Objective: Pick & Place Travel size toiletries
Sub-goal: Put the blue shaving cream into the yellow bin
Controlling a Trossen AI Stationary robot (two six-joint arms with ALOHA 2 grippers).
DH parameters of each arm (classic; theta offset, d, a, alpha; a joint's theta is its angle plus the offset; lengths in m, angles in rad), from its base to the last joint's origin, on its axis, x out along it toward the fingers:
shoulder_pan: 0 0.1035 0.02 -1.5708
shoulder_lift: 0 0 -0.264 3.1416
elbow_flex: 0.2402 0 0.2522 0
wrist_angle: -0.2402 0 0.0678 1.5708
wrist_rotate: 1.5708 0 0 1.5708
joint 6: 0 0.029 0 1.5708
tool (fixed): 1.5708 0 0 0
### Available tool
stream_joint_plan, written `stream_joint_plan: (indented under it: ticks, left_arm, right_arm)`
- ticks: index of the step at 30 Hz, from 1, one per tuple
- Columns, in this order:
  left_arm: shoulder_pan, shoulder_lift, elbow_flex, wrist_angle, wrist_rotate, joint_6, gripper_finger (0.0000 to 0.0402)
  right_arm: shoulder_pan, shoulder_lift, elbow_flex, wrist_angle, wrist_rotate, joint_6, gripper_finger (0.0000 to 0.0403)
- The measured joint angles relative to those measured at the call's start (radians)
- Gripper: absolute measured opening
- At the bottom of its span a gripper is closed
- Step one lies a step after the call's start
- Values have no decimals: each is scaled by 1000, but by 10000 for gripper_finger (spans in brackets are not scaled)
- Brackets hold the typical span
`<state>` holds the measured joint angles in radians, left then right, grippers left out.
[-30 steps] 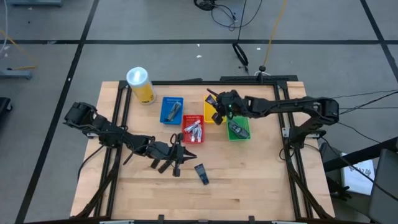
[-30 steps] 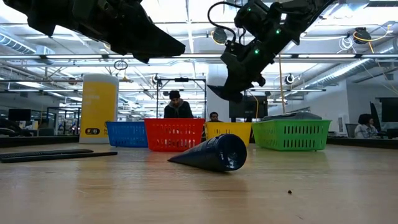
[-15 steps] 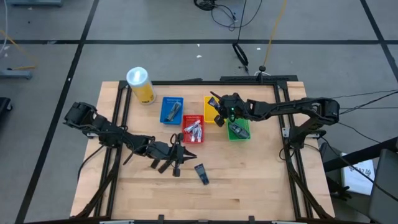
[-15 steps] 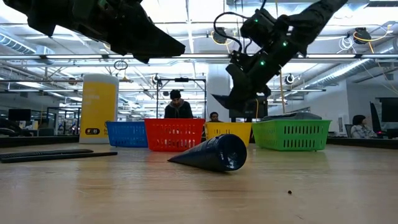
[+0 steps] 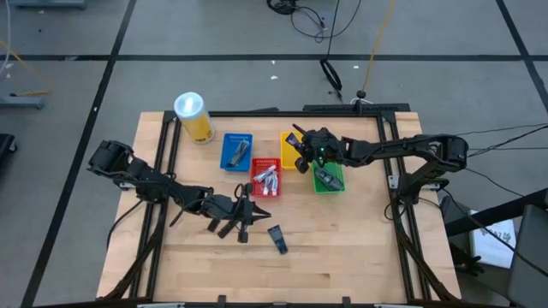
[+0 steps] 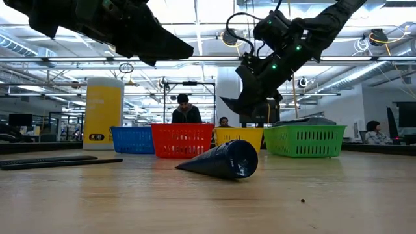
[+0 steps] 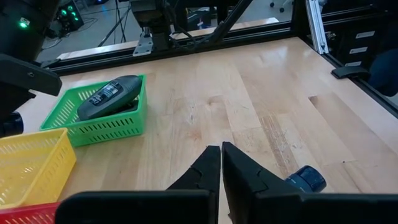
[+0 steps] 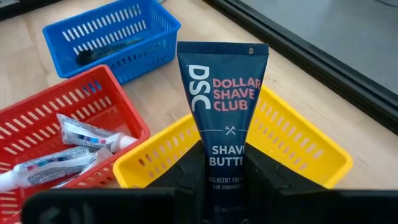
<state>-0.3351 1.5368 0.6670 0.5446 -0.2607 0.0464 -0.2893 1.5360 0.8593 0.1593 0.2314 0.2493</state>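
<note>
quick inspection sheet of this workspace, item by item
surface: wooden table, black frame rails at the sides.
job's things: dark blue shave butter tube held over the yellow basket; mini tubes in the red basket; dark piece in the green basket; another dark blue tube lying loose on the table.
clutter: yellow canister at the back left; blue basket.
grippers: right gripper shut on the tube; left gripper shut, empty, above the table.
cables: loose on the floor behind the table.
surroundings: people in the room behind.

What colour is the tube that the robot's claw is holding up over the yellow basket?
Dark navy with pink and white lettering; the right wrist view shows the tube best.
</note>
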Motion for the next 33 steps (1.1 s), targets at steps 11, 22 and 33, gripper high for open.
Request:
stream_joint_plan:
  ticks: [11,22,33]
  left_arm:
    - [0,0,0,0,0,-3,8]
    - [0,0,0,4,0,-4,26]
    - [4,0,59,-145,22,22,28]
  right_arm:
    - [0,0,0,2,-1,-4,115]
    - [11,-2,0,115,-7,-145,179]
    - [201,-148,1,250,-156,-296,198]
